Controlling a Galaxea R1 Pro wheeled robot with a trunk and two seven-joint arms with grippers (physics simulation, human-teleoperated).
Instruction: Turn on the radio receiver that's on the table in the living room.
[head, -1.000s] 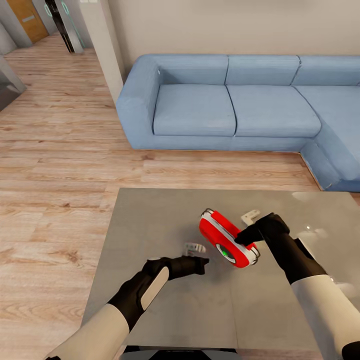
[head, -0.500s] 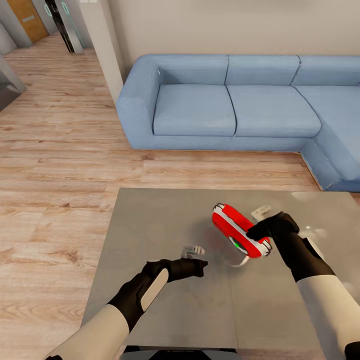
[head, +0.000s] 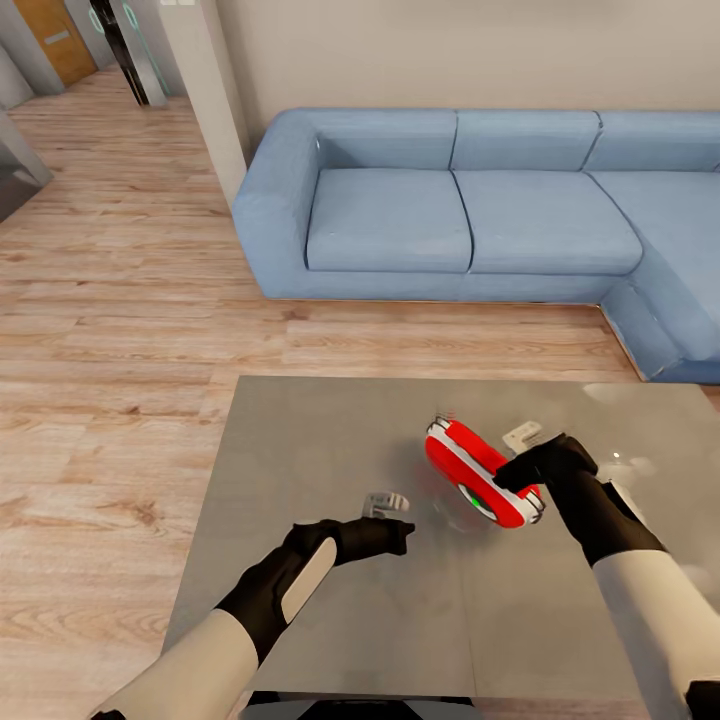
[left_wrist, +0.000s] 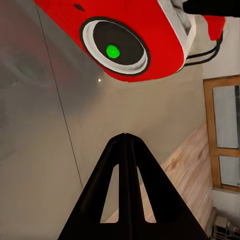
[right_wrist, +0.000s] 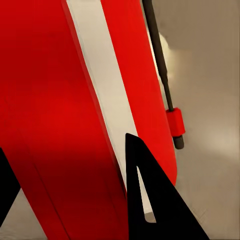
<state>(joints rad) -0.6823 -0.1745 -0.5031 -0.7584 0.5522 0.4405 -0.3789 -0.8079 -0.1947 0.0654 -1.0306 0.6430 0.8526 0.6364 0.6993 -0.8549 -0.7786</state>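
The red radio receiver (head: 470, 462) with its white trim band is tilted just over the glossy grey table (head: 300, 450), my right gripper (head: 512, 472) shut on its right end. In the right wrist view the red body (right_wrist: 55, 100) sits between the two dark fingers (right_wrist: 145, 200). The round dial (left_wrist: 116, 47) on its face shows a lit green dot in the left wrist view. My left gripper (head: 404, 534) is shut and holds nothing, its tip (left_wrist: 125, 136) a short way left of the radio and pointing at it.
The blue L-shaped sofa (head: 450, 220) stands beyond the table across a strip of light wood floor (head: 120, 380). A beige wall corner (head: 205, 90) rises at the sofa's left end, with a hallway behind it. The table's left edge runs near my left forearm.
My right gripper has carried the radio to the right and a little farther away, then settled it slightly lower. The left arm has barely moved.
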